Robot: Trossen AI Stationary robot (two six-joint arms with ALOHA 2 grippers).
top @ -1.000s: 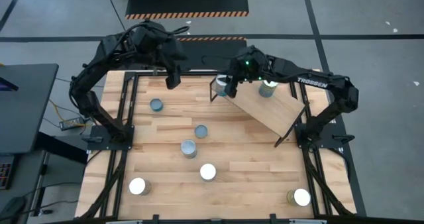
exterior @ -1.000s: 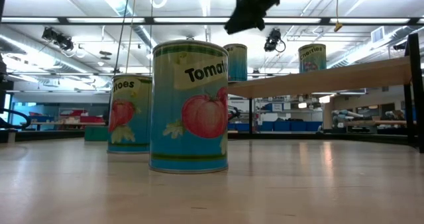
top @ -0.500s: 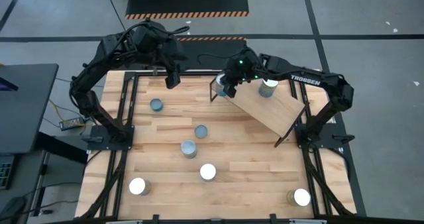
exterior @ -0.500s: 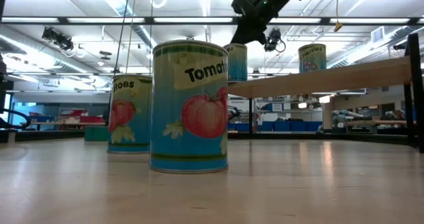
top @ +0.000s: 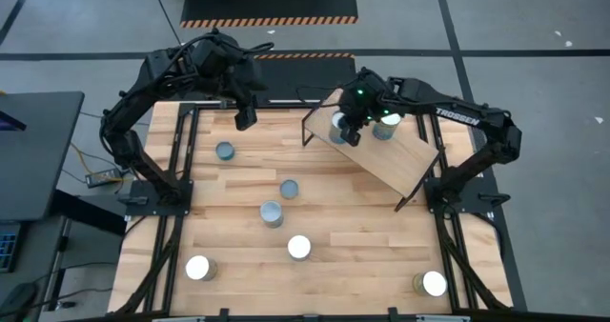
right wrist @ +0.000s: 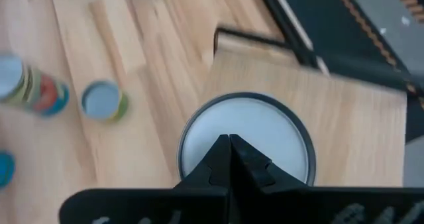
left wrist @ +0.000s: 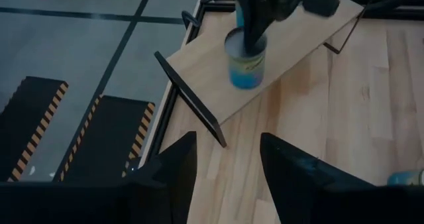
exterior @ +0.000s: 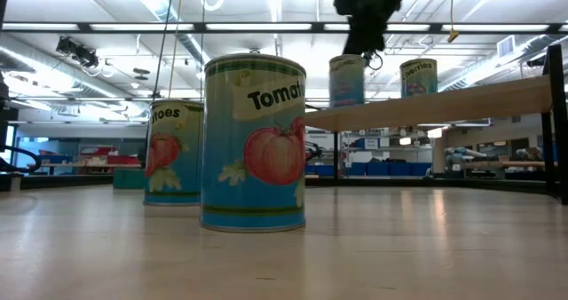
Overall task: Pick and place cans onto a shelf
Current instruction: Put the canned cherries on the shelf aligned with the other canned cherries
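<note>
The shelf (top: 386,150) stands aslant at the table's far right. Two cans stand upright on it: one near its far-left corner (top: 339,129), one farther right (top: 385,127). My right gripper (top: 351,131) is shut, its tips down on the first can (left wrist: 245,61), also seen in the low view (exterior: 347,80). My left gripper (top: 246,117) hovers open at the far left, with nothing between its fingers (left wrist: 172,177). Several more cans stand on the tabletop, among them one at the far left (top: 225,150) and one mid-table (top: 272,213). My right gripper sets its shut fingertips (right wrist: 230,144) on the can's pale round top (right wrist: 230,121), near the middle and inside the rim. The fingers come slanting down from above. The can stands upright with its base on the shelf board.
Other cans stand on the planks mid-table (top: 289,189) (top: 299,247), at the near left (top: 198,267) and at the near right (top: 432,283). In the low view a tomato can (exterior: 253,140) and another behind it (exterior: 173,153) stand close to the camera. The shelf's black frame (left wrist: 189,101) juts out.
My right gripper has gone toward the table's right edge and tipped further down, from beside the can to on top of it. The can has slid upright along the shelf, away from the far-left corner and toward the second can.
</note>
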